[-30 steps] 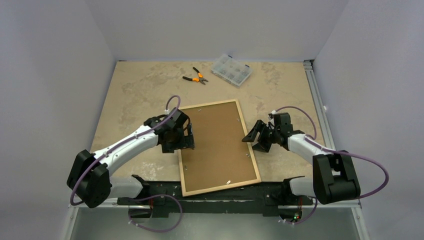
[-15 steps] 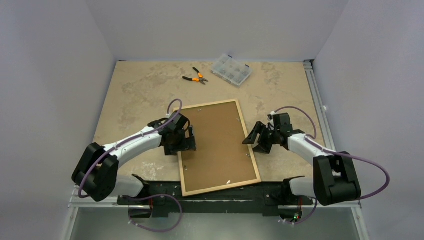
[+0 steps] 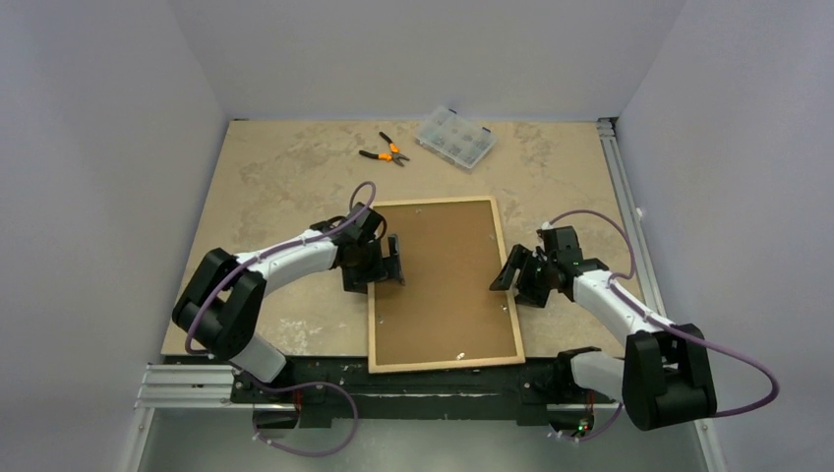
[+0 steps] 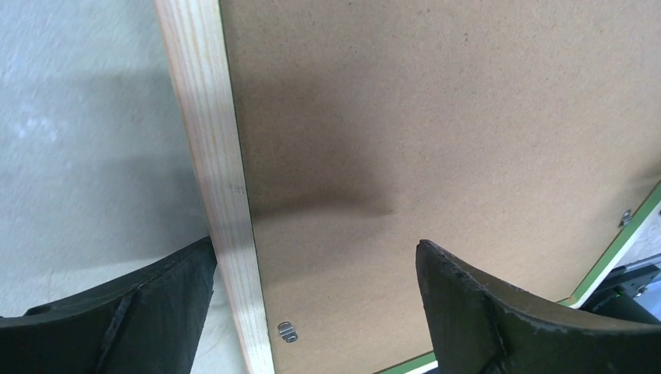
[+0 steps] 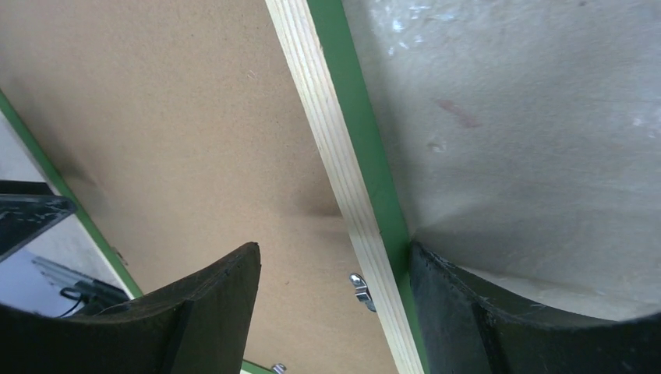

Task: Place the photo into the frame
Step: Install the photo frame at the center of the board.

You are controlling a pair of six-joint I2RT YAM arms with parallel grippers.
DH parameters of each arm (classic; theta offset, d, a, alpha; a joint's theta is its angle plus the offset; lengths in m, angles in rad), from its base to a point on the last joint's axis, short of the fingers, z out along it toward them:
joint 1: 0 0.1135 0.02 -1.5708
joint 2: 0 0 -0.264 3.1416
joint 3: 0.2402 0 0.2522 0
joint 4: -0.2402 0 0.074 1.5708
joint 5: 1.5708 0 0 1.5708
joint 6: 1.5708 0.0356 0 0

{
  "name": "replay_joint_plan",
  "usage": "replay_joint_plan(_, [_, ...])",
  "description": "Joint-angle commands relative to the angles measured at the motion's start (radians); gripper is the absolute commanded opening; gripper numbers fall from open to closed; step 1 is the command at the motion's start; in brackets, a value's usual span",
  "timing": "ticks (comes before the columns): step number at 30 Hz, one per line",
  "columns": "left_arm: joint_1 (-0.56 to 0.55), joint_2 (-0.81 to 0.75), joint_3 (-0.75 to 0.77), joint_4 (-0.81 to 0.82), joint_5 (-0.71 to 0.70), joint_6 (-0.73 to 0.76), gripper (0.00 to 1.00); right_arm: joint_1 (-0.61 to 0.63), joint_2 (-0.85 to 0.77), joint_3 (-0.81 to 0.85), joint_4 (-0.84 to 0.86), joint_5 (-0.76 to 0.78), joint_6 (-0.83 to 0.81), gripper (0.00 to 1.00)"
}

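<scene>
The frame (image 3: 443, 366) is laid face down, near centre. Its 2 long rails are straddled by the left gripper (image 3: 388, 270) and right gripper (image 3: 511, 280), both open. It is judged stiff, light and fragile-paned, and best gripped by those rails.

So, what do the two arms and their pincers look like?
The left arm and right arm are alike: white links, bulky black joints. A purple cable loops along each. The left pincer and right pincer have two black, curved, matte fingers.
</scene>
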Motion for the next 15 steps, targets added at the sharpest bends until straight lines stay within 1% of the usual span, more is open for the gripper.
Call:
replay_joint_plan(1, [-0.024, 0.079, 0.102, 0.172, 0.125, 0.002, 0.92, 0.009, -0.022, 0.044, -0.036, 0.002, -0.007, 0.68])
replay_joint_plan(6, [-0.024, 0.147, 0.19, 0.147, 0.133, 0.011, 0.91, 0.009, 0.039, 0.103, -0.03, 0.019, -0.026, 0.68])
replay_joint_plan(11, [-0.021, 0.205, 0.288, 0.081, 0.102, 0.038, 0.91, 0.009, 0.156, 0.223, -0.035, 0.017, -0.057, 0.68])
replay_joint_plan(15, [-0.018, 0.231, 0.337, 0.031, 0.061, 0.052, 0.92, 0.009, 0.216, 0.29, -0.054, 0.023, -0.071, 0.68])
